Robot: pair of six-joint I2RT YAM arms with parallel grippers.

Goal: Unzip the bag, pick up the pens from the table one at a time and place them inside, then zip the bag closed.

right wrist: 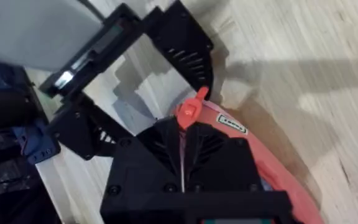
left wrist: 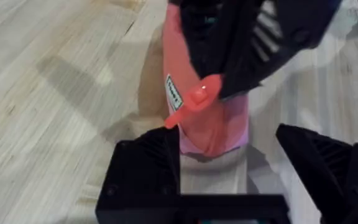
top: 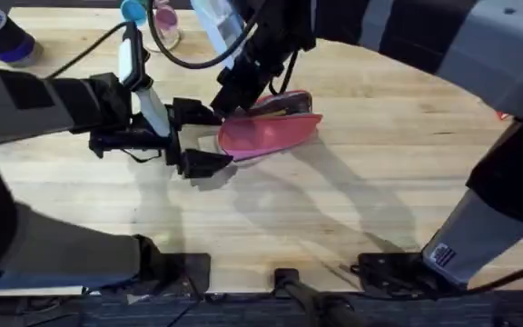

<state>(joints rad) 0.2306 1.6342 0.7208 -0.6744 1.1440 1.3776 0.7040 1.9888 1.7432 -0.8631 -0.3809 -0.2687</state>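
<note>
Near the middle of the worktop (top: 334,218) lies the bag (top: 271,134), coral-pink and limp, its mouth gaping in the overhead view. It looks light and soft, so it will likely crumple or slide when tugged unless one end is held down. The right end effector (right wrist: 182,163) is pressed together just behind the coral zipper pull (right wrist: 188,109); whether it actually grips the tab I cannot tell. The left end effector (left wrist: 229,180) is spread, straddling the bag's near end without pinching it. That small stiff pull is the sensible handhold.
</note>
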